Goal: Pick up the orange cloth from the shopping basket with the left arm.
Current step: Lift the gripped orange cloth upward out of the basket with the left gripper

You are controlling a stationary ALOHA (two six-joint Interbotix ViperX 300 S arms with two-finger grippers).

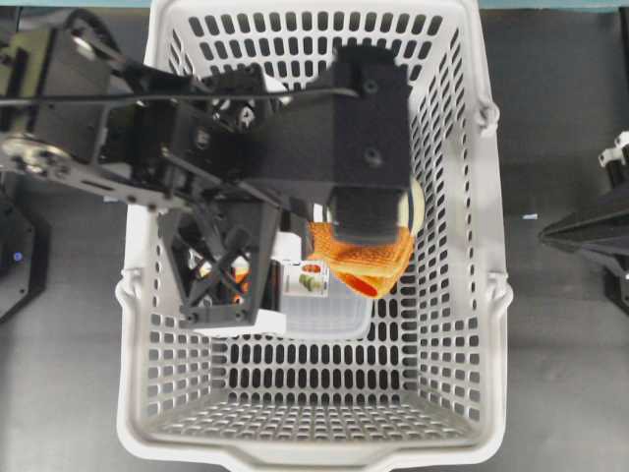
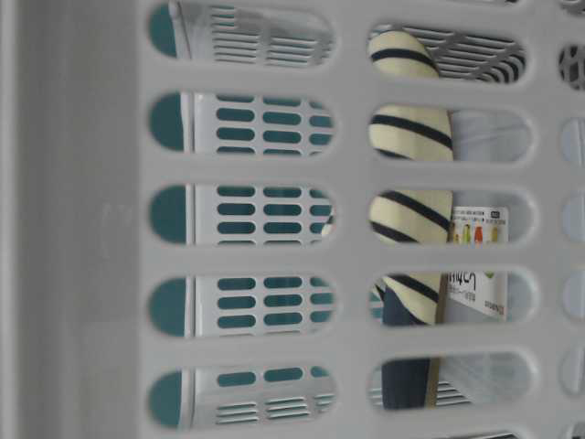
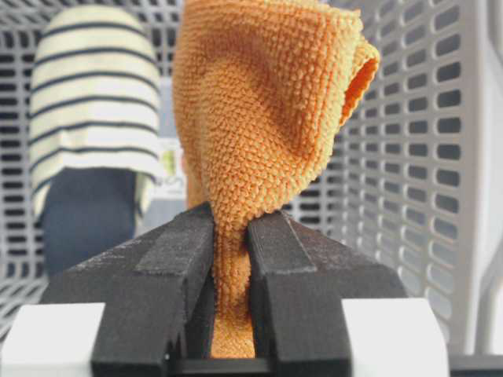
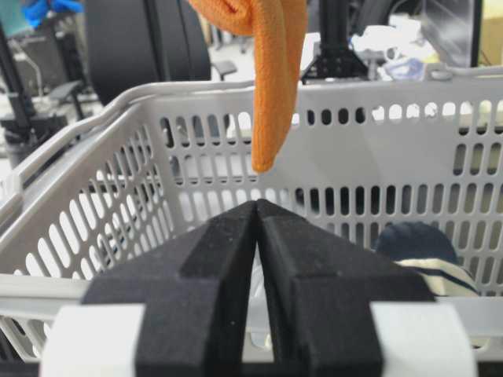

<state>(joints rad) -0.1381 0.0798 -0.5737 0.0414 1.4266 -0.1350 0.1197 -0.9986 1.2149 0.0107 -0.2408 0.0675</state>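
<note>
Fabric, soft and light: I see my left gripper clamped on a gathered fold of fuzzy bright orange cloth, the rest draping limp beyond its fingertips

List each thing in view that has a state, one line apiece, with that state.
orange cloth: pinched between the left gripper's jaws, hanging lifted above the basket floor.
left gripper: shut on the cloth.
right gripper: shut, empty, outside the basket.
shopping basket: upright, open-topped.
striped slipper: lying in the basket, not held.
labelled packet: in the basket, not held.
</note>
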